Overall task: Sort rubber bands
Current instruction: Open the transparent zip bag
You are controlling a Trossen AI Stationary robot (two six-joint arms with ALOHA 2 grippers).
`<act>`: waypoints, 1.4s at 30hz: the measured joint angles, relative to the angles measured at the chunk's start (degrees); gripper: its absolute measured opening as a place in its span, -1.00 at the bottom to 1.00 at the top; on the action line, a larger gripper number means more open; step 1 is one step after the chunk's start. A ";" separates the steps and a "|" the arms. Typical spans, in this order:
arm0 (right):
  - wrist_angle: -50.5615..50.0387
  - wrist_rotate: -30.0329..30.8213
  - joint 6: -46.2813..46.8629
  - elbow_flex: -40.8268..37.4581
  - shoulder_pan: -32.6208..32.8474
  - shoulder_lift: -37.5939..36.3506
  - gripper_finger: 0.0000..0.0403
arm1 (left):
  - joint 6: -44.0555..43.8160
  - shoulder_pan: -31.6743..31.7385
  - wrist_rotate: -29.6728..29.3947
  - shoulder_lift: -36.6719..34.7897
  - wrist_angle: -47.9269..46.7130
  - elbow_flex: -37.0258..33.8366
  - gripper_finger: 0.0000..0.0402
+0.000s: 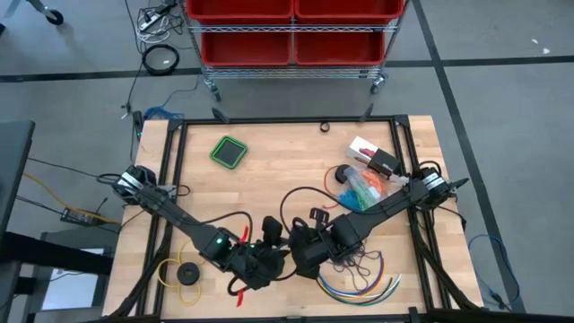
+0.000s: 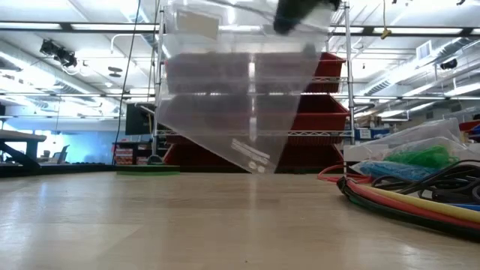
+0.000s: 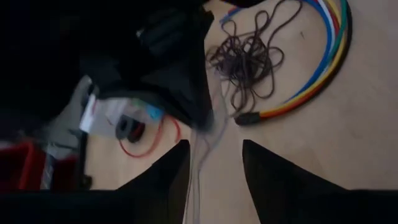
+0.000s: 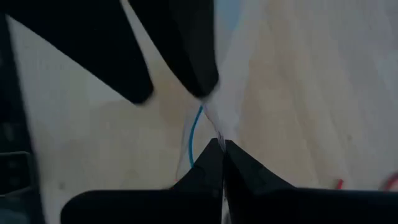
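Tabletop carried both arms meeting near its front edge. A clear bag hung pinched in the closed right pincer; the left pincer stood open astride its edge. Dark purple rubber bands lay just beyond; holding the bag's mouth wide would ease loading.

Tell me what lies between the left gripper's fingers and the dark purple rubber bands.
In the left wrist view, the clear plastic bag hangs between the left gripper and the dark purple rubber bands; the right gripper's fingertips and the black end of the coloured bundle are there too.
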 joint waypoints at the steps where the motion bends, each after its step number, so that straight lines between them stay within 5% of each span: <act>1: 0.91 -0.27 -0.13 0.00 0.00 -0.21 -1.00 | 1.21 -0.13 -0.33 0.01 0.61 0.00 -0.22; 13: 6.94 -2.49 -0.58 0.00 0.02 -3.19 -1.00 | 6.22 -1.17 -2.02 0.06 2.46 -0.06 -0.47; 17: 8.14 -2.52 -0.59 0.00 0.04 -3.45 -1.00 | 7.72 -2.00 -6.83 0.10 2.69 -0.07 -0.57; 24: 8.67 -3.78 -0.56 0.02 -0.39 -3.68 -1.00 | 11.46 -3.58 -10.65 0.14 3.00 -0.13 -0.95; 42: 8.18 -3.72 -2.62 0.02 -0.66 -3.68 -0.94 | 12.73 -3.97 -11.57 0.19 4.22 -0.15 -0.99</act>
